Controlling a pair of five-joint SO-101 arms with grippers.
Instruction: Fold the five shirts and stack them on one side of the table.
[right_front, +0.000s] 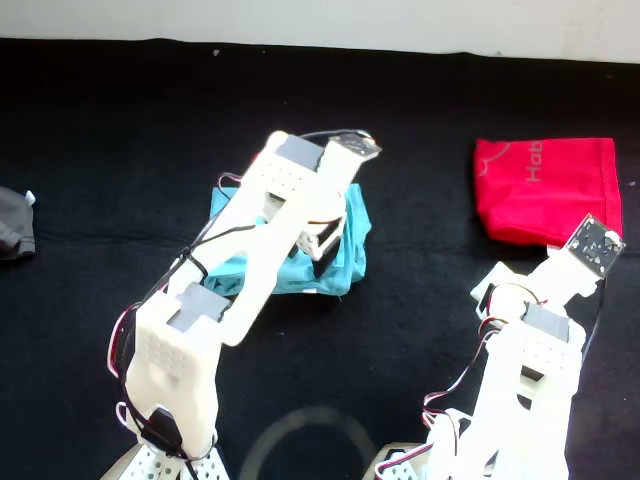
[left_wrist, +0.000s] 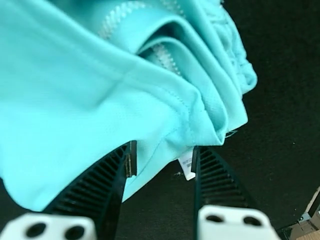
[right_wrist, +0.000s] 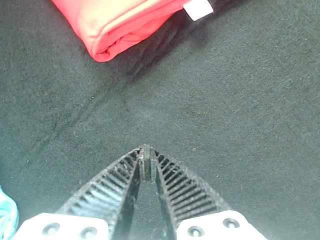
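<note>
A teal shirt (right_front: 345, 255) lies bunched in the middle of the black table (right_front: 120, 130). My left arm hangs over it. In the left wrist view the left gripper (left_wrist: 160, 161) is open, and the hem of the teal shirt (left_wrist: 100, 90) with its white tag (left_wrist: 186, 166) lies between the fingers. A red shirt (right_front: 545, 188) lies folded at the far right. My right arm stands just in front of it. Its gripper (right_wrist: 145, 156) is shut on nothing, over bare table, a short way from the fold of the red shirt (right_wrist: 120, 25).
A dark grey garment (right_front: 14, 225) lies at the table's left edge. A pale wall (right_front: 400, 20) runs behind the far edge. Bare black cloth stretches between the teal and red shirts and across the far left.
</note>
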